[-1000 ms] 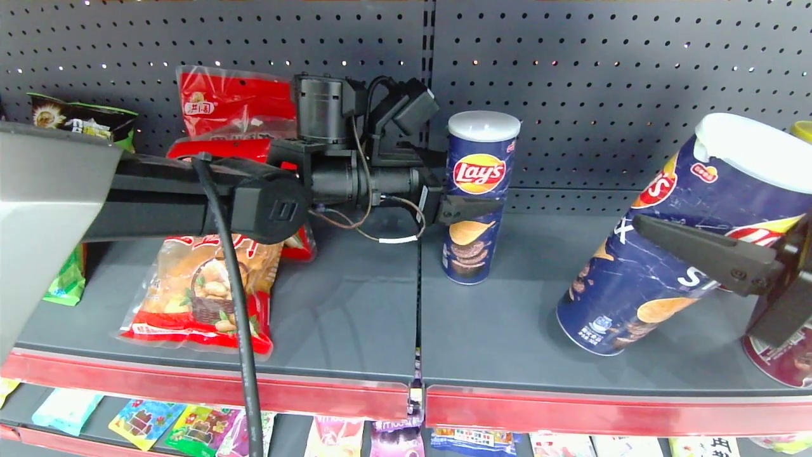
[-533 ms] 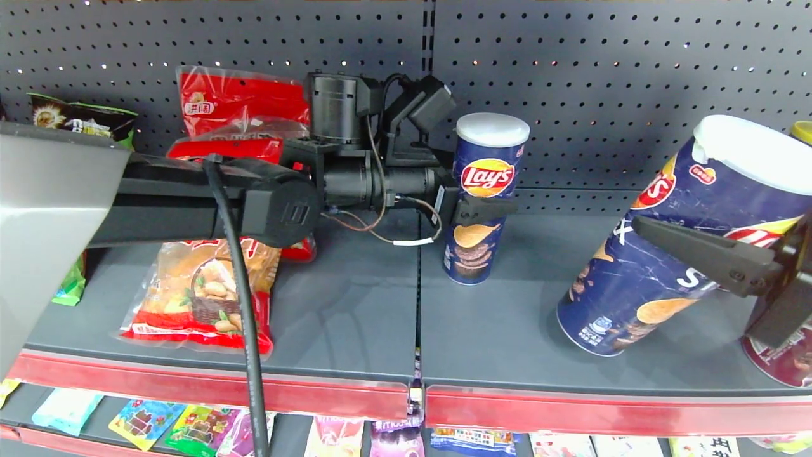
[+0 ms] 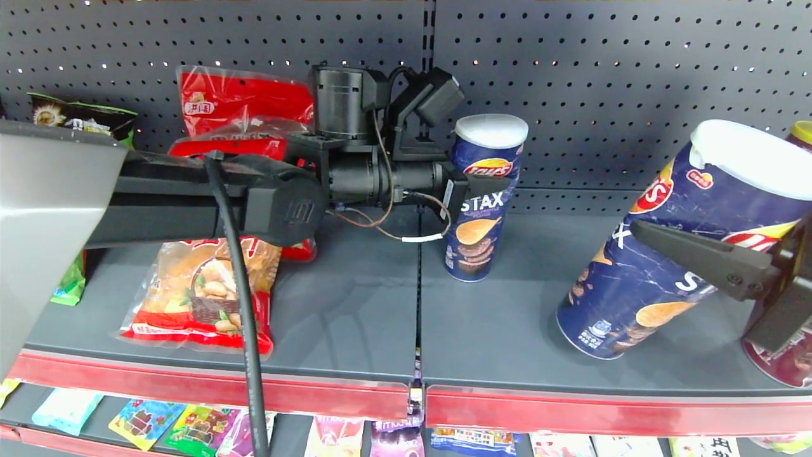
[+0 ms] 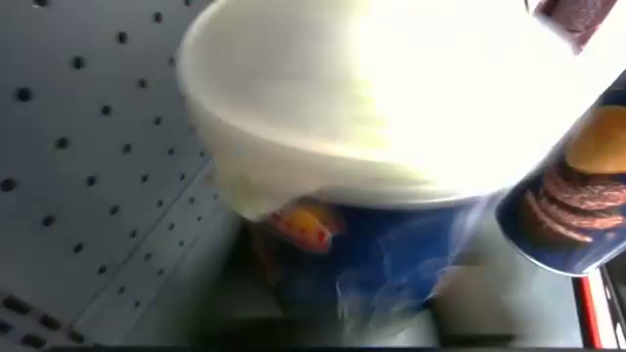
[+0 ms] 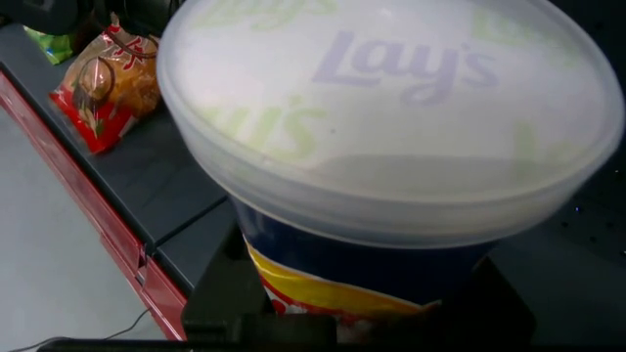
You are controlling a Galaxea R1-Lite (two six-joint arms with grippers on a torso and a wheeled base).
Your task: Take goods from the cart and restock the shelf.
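Note:
A small blue chip can (image 3: 482,203) with a white lid stands near the back of the grey shelf (image 3: 355,304), leaning slightly. My left gripper (image 3: 487,189) is shut on its upper half from the left. The left wrist view looks down on its lid (image 4: 381,98). At the right, my right gripper (image 3: 704,254) is shut on a second blue chip can (image 3: 647,266), which is tilted with its base low over the shelf. One dark finger (image 3: 691,254) crosses its front. Its white lid (image 5: 391,117) shows in the right wrist view.
A peanut bag (image 3: 203,292) lies at the front left, with a red bag (image 3: 235,108) and a dark bag (image 3: 82,117) against the pegboard. A dark red can (image 3: 783,362) stands at the far right. The shelf's red front edge (image 3: 571,412) runs below.
My left gripper has moved right and a little back with its can, and the can has turned to show another side. The right gripper and its can have barely moved.

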